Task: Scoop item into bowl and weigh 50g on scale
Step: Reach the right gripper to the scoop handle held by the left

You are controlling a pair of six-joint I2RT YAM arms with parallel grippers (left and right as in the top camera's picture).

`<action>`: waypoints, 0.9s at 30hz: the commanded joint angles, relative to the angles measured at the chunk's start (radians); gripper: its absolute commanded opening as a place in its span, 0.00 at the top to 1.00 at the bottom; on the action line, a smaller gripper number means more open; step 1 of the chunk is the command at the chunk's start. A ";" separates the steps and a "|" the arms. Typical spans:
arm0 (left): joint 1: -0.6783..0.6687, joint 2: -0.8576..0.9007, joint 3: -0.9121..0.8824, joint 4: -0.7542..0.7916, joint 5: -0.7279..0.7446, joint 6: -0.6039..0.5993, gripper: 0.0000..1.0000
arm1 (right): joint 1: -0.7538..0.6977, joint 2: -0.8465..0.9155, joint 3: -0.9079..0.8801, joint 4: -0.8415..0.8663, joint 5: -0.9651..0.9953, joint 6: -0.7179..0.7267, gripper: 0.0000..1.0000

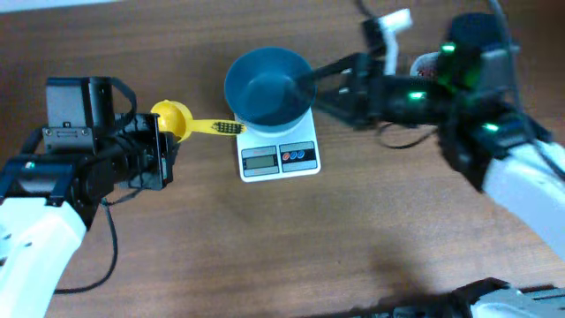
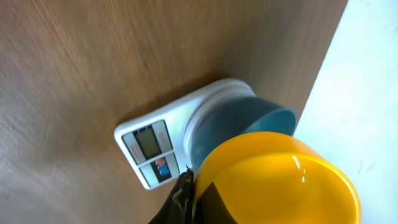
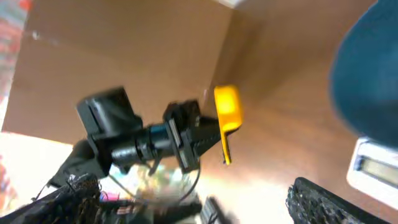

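The teal-blue bowl (image 1: 265,87) stands on the white scale (image 1: 280,157) at mid-table; no beans show in it. My left gripper (image 1: 163,140) is shut on the cup of a yellow scoop (image 1: 172,119), left of the bowl, with the handle pointing at the scale. In the left wrist view the scoop (image 2: 273,183) fills the lower right and looks empty, with the scale (image 2: 152,152) and bowl (image 2: 249,124) beyond. My right gripper (image 1: 320,86) is open at the bowl's right rim. The blurred right wrist view shows the bowl (image 3: 367,81), the scale (image 3: 373,168) and the scoop (image 3: 227,109). The beans are hidden.
White and reddish items (image 1: 415,53) sit at the back right, mostly hidden behind the right arm. The table's far edge runs just behind the bowl. Cables (image 1: 110,256) trail under the left arm.
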 commanded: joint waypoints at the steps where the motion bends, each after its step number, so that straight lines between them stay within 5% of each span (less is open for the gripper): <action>1: 0.001 -0.003 0.005 0.000 0.129 -0.111 1.00 | 0.135 0.026 0.040 0.006 0.043 -0.095 0.01; 11: -0.075 -0.003 0.005 0.000 0.139 -0.155 1.00 | 0.240 0.028 0.040 -0.074 0.367 -0.386 0.07; 14: -0.125 -0.003 0.005 0.000 0.138 -0.155 1.00 | 0.296 0.028 0.040 -0.119 0.446 -0.408 0.35; 23: -0.183 -0.003 0.005 0.000 0.136 -0.155 1.00 | 0.297 0.028 0.040 -0.180 0.449 -0.407 0.61; 27: -0.183 -0.003 0.005 0.000 0.136 -0.154 1.00 | 0.297 0.028 0.040 -0.204 0.395 -0.406 0.62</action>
